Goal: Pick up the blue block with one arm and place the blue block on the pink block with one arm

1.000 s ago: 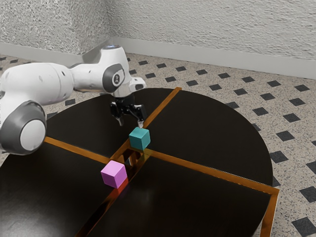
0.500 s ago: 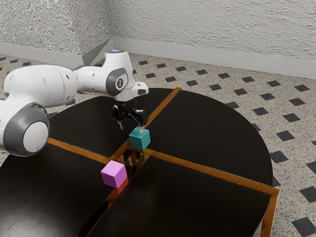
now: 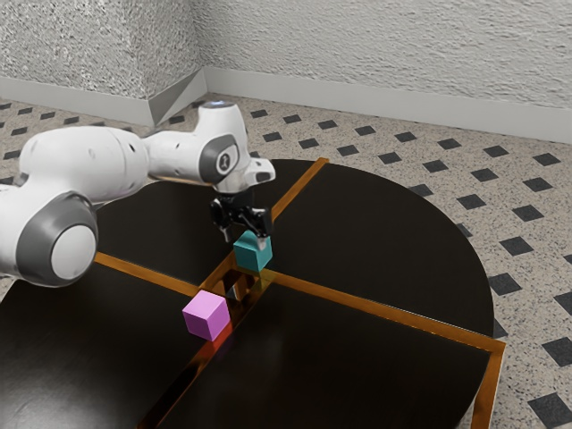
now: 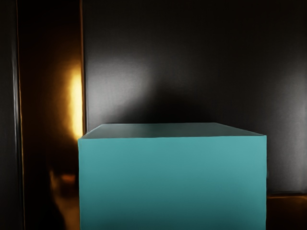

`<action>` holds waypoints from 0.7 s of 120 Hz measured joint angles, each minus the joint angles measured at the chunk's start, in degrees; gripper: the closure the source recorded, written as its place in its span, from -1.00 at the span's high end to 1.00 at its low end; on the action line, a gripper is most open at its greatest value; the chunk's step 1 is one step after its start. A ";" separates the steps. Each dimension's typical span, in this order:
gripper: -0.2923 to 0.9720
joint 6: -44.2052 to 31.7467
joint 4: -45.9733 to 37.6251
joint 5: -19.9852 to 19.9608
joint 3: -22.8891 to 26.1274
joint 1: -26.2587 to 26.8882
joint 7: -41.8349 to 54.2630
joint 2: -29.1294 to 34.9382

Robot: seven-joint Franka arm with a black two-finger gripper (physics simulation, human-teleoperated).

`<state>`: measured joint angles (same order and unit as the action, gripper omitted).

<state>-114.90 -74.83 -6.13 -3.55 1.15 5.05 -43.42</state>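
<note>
Hovering over the blue block (image 3: pixel 254 254), the gripper (image 3: pixel 248 234) stands spread, apparently unclamped; the rigid, likely light cube wants opposite flat sides pinched. Pink block (image 3: pixel 206 315) sits at seven o'clock.

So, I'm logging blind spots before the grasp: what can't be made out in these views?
- Blue block: in the wrist view, its bottom is cut off by the lower edge.
- Blue block's top: in the exterior view, partly covered by the gripper.
- Table: in the exterior view, its near rim is cut off by the bottom edge.
- Arm: in the exterior view, its base is cut off by the left edge.
</note>
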 joint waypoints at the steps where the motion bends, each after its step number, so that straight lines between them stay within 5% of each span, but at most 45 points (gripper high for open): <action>1: 0.52 -0.01 0.01 0.00 0.02 0.00 0.01 -0.03; 84: 0.36 -1.79 1.33 0.15 0.48 0.08 0.59 -2.77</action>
<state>-116.69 -73.50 -5.98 -3.07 1.23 5.64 -46.18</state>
